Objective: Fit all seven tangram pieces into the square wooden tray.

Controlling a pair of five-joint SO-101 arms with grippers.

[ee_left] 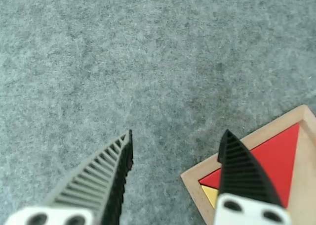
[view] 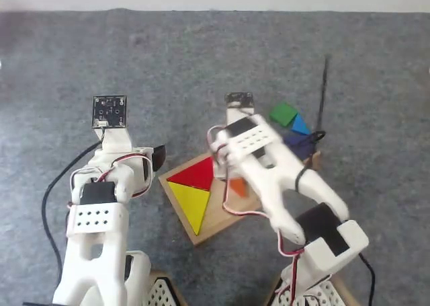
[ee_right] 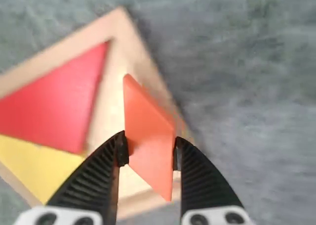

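From the right wrist: right gripper (ee_right: pixel 149 138) pinched narrow on an orange piece (ee_right: pixel 145 113), over bare wood by a corner of the tray (view: pixel 218 215), beside red triangle (view: pixel 196 173) and yellow triangle (view: pixel 193 202). From above, mostly covered by that arm. Left gripper (ee_left: pixel 178 132) spread wide, holding nothing, over grey worktop (ee_left: pixel 148 47) just off another tray corner. Green piece (view: pixel 283 113), blue piece (view: pixel 300 126) and dark-blue piece (view: pixel 295 141) loose beyond the tray; open worktop toward far and left edges.

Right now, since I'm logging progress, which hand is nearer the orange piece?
Right. The right hand is shut on the orange piece over the tray; the left hand hangs open over the mat beside the tray's corner.
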